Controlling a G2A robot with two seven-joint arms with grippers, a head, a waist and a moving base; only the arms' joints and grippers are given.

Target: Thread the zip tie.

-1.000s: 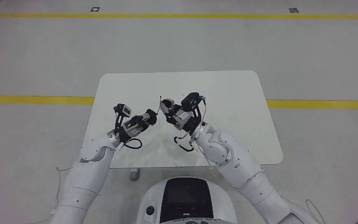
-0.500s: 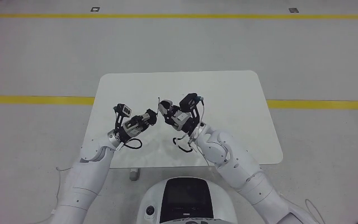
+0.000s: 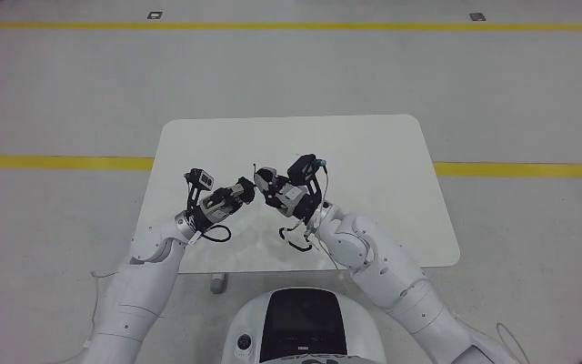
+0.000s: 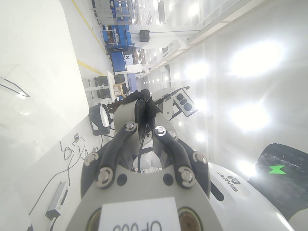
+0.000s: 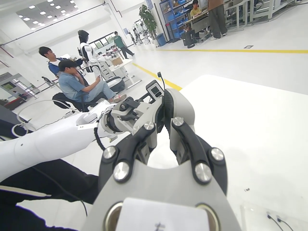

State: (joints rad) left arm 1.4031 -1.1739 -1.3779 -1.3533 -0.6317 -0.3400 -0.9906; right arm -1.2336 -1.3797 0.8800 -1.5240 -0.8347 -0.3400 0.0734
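Mid-threading, above the table's near middle, the right claw pinches the zip tie head-up, the left claw pressed together on a thin black strip (seemingly its tail), so next the right claw can open and let go of the zip tie.

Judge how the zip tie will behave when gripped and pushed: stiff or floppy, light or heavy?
Probably stiff: the thin zip tie stands unsupported beyond the right gripper. Likely very light, and apt to buckle if pushed endwise.
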